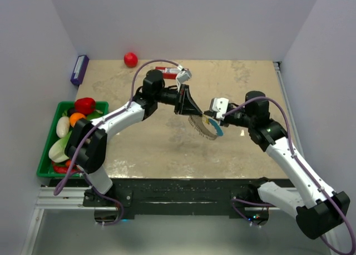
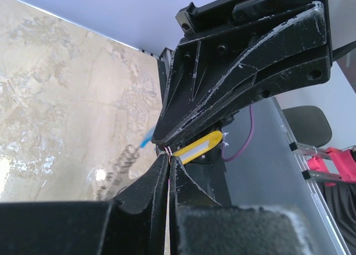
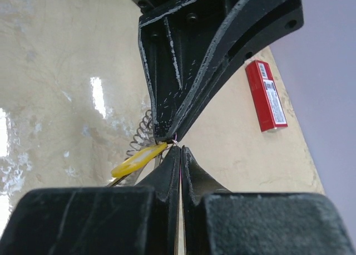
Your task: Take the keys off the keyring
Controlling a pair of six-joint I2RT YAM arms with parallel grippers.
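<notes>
On the near side of a red rectangular box [image 1: 163, 71], the left gripper [image 2: 168, 157] and right gripper [image 3: 179, 150] meet tip to tip, each with its fingers clamped on the fine wire atop a dangling silvery coiled keyring with a light-blue segment [image 1: 210, 128], its small brass-yellow key [image 3: 139, 160] just beside their tips, where an uneven tug might slip the wire loose.

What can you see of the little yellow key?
The key is a small flat yellow oval, with a pale strip down its middle in the left wrist view. It hangs tilted above the table, not touching it. Its top end reaches a thin wire loop, right where the shut tips of the left tool and right tool meet. The keyring's springy coil hangs just behind.
</notes>
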